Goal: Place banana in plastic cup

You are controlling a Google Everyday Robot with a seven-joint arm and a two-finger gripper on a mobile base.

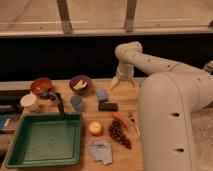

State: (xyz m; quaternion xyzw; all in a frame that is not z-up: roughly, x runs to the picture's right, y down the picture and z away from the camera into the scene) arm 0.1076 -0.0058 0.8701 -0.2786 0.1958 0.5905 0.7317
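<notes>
End effector (123,80) held open over the table (127,100); banana (79,85) untouched.
Judged light, rigid, slick; best pinched across its middle.

Pale-yel. banana (79,85), purple bowl (89,81), blue-grey plastic cup (77,103), grn tray (20,134), cream tool (123,84) at rear of table (129,99).

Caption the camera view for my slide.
Open gripper hangs right of the bowl holding the banana; plastic cup stands nearer the camera.

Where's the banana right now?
Camera view: the banana lies in the purple bowl at the table's far side, behind the plastic cup, with the gripper to its right.
</notes>
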